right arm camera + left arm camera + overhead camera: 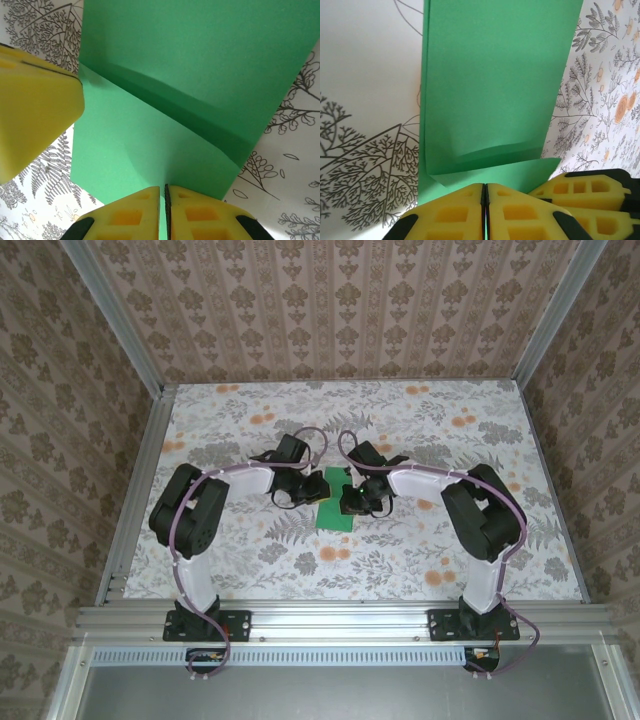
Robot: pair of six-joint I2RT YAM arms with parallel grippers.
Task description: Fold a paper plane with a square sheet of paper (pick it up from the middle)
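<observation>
The square sheet of paper (333,516) is bright green and lies folded over into a narrow strip at the table's middle, between both arms. In the left wrist view the paper (495,75) has its upper layer bowed up over a lower flap, and my left gripper (485,186) is shut on that flap's near edge. The right gripper's yellow fingers (585,192) sit close by on the right. My right gripper (163,189) is slightly open over the paper (200,60) at another edge, beside a raised fold. The left gripper's yellow fingers (35,110) show at the left. From above, left gripper (308,490) and right gripper (352,500) meet over the sheet. The paper plane is not yet finished.
The floral-print table (400,560) is bounded by aluminium rails (340,620) in front and patterned walls (340,310) behind and at both sides. The two arm bases are bolted at the near edge, left and right.
</observation>
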